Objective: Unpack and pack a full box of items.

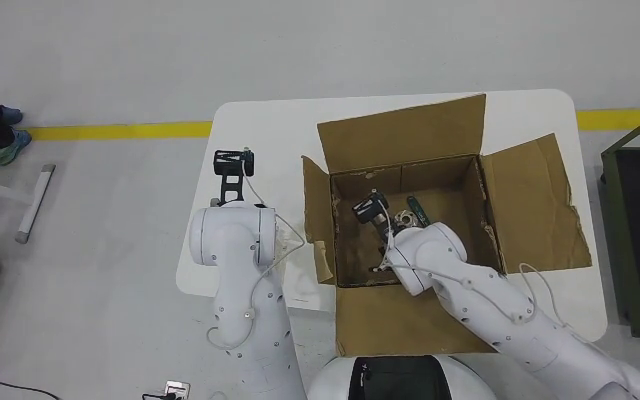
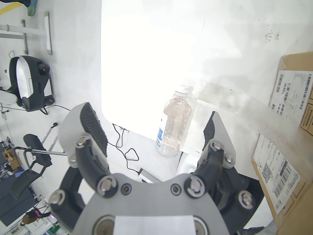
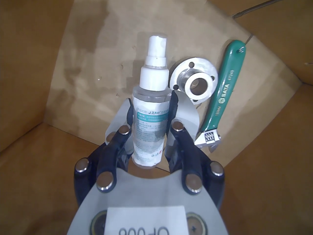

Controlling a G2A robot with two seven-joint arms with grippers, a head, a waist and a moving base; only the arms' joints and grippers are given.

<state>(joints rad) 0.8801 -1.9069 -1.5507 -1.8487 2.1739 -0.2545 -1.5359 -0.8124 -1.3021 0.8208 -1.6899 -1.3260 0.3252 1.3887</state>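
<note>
Two arms on show, and the action is on the right: the right gripper (image 3: 151, 105) is down inside the open cardboard box (image 1: 405, 135), its fingers clamped on either side of a clear spray bottle (image 3: 151, 94) with a white pump top. The grip sits on the labelled body of the bottle, and the nozzle points away from the wrist, toward the brown floor of the box. Just past the bottle lies a round metal flange (image 3: 195, 80), bore and bolt holes facing up, and right beside that a green-handled adjustable wrench (image 3: 223, 91), its steel head at the end nearer the gripper. Whether the flange actually touches the bottle, I cannot tell. From the top view, all four box flaps are folded outward and the box stands on the white table (image 1: 260, 120), toward the robot's right. Over on the other side, the left gripper (image 2: 150, 121) hangs above the table well apart from the box, jaws spread wide with nothing between them. Below it, close to the table's rounded corner, there is a clear water bottle (image 2: 174, 123) with a white cap; upright or lying, hard to call from this angle.
</note>
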